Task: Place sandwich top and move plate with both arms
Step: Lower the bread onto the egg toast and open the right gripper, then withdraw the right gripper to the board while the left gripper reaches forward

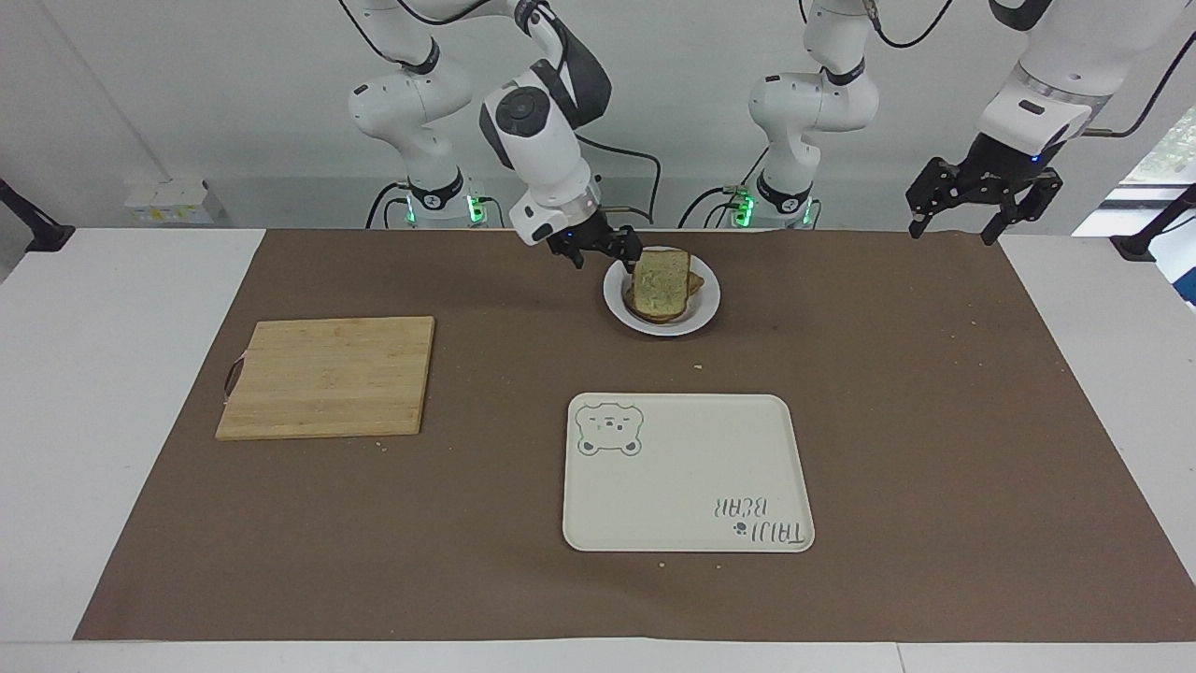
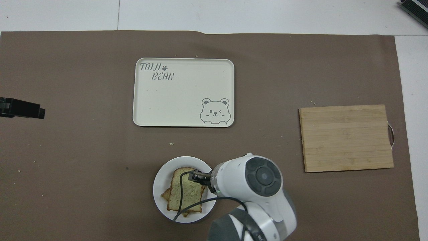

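Observation:
The sandwich top [image 1: 661,280], a pale slice with brown crust, lies on a stack of bread on the small white plate [image 1: 707,301]. The plate is close to the robots, near the table's middle. In the overhead view the slice [image 2: 185,192] covers most of the stack on the plate [image 2: 160,187]. My right gripper [image 1: 605,252] is open and empty, raised over the plate's rim toward the right arm's end and clear of the slice. In the overhead view its wrist covers most of it [image 2: 198,176]. My left gripper [image 1: 962,220] is open and waits, raised over the left arm's end of the mat [image 2: 20,110].
A cream rectangular tray with a bear drawing [image 1: 687,472] [image 2: 183,92] lies farther from the robots than the plate. A wooden cutting board [image 1: 327,376] [image 2: 346,138] lies toward the right arm's end. Crumbs dot the brown mat.

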You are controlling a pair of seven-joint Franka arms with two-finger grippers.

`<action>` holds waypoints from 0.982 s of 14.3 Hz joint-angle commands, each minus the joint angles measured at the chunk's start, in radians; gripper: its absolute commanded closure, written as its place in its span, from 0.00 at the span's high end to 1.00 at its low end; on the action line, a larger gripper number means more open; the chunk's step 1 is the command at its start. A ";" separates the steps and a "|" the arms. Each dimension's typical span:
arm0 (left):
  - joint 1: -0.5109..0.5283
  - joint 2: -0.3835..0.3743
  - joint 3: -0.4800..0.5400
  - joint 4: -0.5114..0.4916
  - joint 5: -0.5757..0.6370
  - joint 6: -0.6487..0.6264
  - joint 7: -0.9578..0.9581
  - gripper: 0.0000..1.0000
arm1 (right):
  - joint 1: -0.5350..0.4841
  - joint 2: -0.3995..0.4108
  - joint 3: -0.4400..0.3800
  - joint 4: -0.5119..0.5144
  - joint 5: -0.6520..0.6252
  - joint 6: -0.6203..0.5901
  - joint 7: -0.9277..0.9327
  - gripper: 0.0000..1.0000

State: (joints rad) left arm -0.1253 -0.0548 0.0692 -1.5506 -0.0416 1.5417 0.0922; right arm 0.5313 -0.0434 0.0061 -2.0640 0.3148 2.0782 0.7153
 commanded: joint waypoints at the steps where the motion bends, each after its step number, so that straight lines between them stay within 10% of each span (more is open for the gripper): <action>1: 0.001 -0.002 -0.003 0.004 0.006 0.005 0.012 1.00 | -0.080 0.016 0.011 0.071 -0.120 -0.053 -0.068 1.00; 7: -0.007 -0.055 -0.011 -0.097 -0.061 -0.002 0.072 1.00 | -0.356 0.023 0.008 0.185 -0.218 -0.202 -0.489 1.00; 14: -0.036 -0.203 -0.014 -0.454 -0.326 0.109 0.205 1.00 | -0.573 0.023 0.006 0.353 -0.376 -0.373 -0.708 1.00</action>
State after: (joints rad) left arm -0.1319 -0.1482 0.0472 -1.8234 -0.3263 1.5684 0.2409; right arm -0.0014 -0.0384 -0.0024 -1.8057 -0.0463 1.7911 0.0262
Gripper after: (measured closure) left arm 0.000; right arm 0.000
